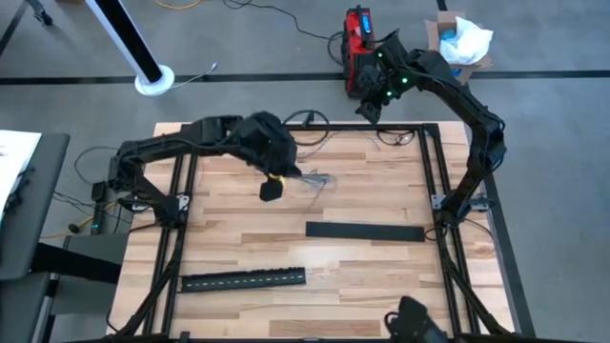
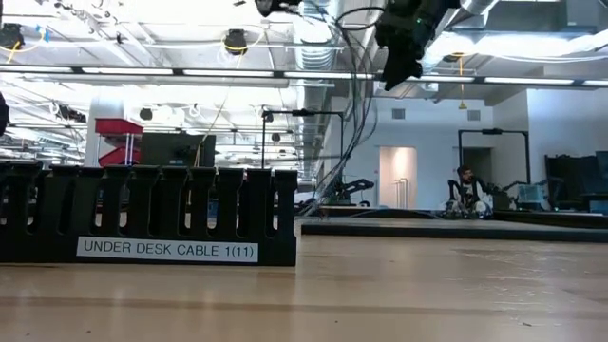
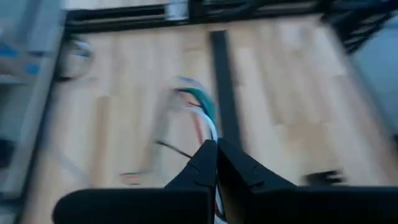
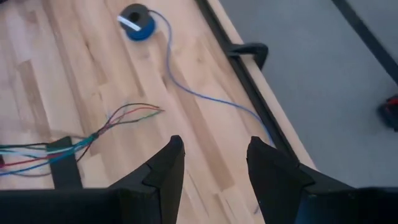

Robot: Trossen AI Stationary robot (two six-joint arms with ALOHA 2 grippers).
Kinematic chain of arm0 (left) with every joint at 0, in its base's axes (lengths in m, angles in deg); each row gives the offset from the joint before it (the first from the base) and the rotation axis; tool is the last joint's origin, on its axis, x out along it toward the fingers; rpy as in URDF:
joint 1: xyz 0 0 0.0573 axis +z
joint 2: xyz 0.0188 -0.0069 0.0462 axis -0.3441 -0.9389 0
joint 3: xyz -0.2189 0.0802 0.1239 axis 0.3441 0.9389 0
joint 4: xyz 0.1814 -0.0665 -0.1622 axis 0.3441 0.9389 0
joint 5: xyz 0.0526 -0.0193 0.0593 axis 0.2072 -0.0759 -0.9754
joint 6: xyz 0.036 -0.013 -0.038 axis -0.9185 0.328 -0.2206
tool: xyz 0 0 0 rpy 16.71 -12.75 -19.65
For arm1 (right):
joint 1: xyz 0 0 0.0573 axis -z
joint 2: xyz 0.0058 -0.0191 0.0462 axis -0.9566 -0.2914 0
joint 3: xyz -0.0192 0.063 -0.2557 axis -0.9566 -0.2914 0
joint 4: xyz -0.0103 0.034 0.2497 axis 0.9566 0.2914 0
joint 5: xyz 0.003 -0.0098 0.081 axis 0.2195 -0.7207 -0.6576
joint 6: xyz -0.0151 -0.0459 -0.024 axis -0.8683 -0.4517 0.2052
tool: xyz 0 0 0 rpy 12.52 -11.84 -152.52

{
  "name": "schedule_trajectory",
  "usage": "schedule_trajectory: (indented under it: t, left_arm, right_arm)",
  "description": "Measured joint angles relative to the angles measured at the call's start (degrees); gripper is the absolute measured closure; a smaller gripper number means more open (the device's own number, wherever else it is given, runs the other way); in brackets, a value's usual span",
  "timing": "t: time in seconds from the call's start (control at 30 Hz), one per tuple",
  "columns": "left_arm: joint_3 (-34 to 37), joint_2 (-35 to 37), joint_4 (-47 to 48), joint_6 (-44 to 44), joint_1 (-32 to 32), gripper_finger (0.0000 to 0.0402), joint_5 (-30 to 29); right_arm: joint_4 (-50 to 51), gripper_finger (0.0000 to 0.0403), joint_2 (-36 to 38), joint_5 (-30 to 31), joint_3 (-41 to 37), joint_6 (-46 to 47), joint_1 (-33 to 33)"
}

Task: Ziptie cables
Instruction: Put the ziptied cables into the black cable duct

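Observation:
The cables (image 1: 317,179), thin white, green and red wires, hang in the air just right of my left gripper (image 1: 272,189). In the left wrist view the cables (image 3: 198,102) run from the shut fingertips of my left gripper (image 3: 216,149) out above the wood. My right gripper (image 1: 368,105) hangs high over the table's far edge, open and holding nothing. Its wrist view looks down between the fingers of my right gripper (image 4: 214,158) on a fanned end of the cables (image 4: 127,115). In the low view my right gripper (image 2: 404,43) shows at the top. My left gripper pinches the cables between its two shut fingers at one end of the bundle (image 3: 211,134). The fingers come down slanting from the table's left. The rest of the bundle trails away from the fingertips above the wood.
A flat black strip (image 1: 365,231) lies right of centre and a slotted black strip (image 1: 244,279) near the front, labelled in the low view (image 2: 166,249). A blue-and-black tape roll (image 4: 138,22) with a thin blue wire (image 4: 205,93) sits near the far frame rail (image 1: 431,162).

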Motion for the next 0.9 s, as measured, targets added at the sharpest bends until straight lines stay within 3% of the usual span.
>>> schedule_trajectory:
  t: [0.17,0.37,0.6,0.9]
  left_arm:
    - [2.1,-0.4,0.3,1.5,-4.1,0.0401,4.3]
    - [2.2,-5.1,0.1,1.0,-11.1,0.0401,13.5]
    - [2.2,-10.7,7.7,-2.4,-17.6,0.0401,13.4]
    - [2.2,-11.3,24.2,2.2,-19.1,0.0401,16.8]
  right_arm:
    - [3.0,0.024,0.0,0.0,0.0,-0.1,3.1]
    - [3.8,0.024,0.0,0.0,0.0,-0.1,4.1]
    - [3.5,0.024,0.0,-0.2,0.0,0.5,2.1]
    - [2.6,0.024,0.1,-0.3,0.0,1.2,-0.6]
